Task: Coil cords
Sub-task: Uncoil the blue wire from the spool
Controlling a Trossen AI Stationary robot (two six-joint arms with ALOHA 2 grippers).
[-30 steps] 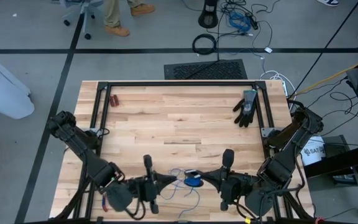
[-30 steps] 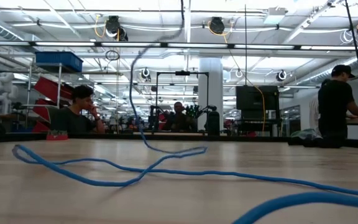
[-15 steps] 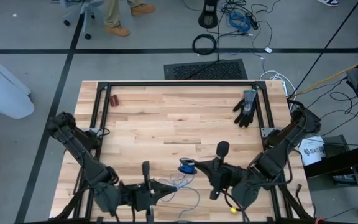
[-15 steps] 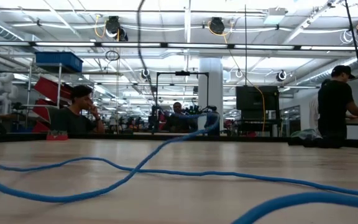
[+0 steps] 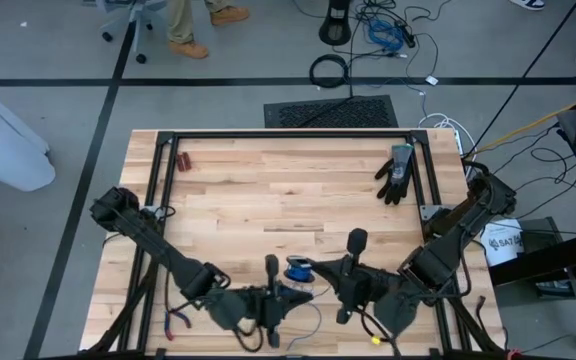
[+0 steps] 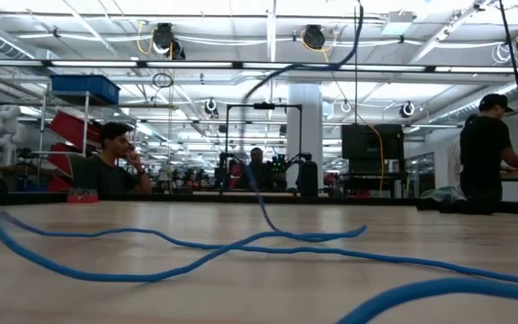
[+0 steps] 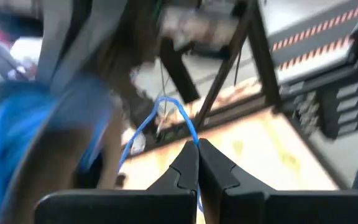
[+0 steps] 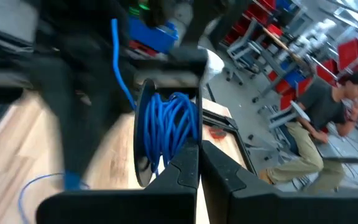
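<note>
Cord (image 5: 299, 268): thin blue cable, partly wound into a tight coil.
Pose: coil raised at the near table edge.
Loose end: slack curves trailing over the wood.

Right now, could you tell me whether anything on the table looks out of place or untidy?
The blue cable is only partly coiled: a bundle sits at the right end effector, while loose strands sprawl over the near edge. A black glove lies alone by the far right corner.

A pale wooden tabletop (image 5: 288, 200) edged by a black frame; a black glove (image 5: 396, 173) lies near its far right corner; two small dark-red blocks (image 5: 182, 160) lie near the far left corner; loose loops of thin blue cord (image 6: 151, 256) trail across the near boards.
</note>
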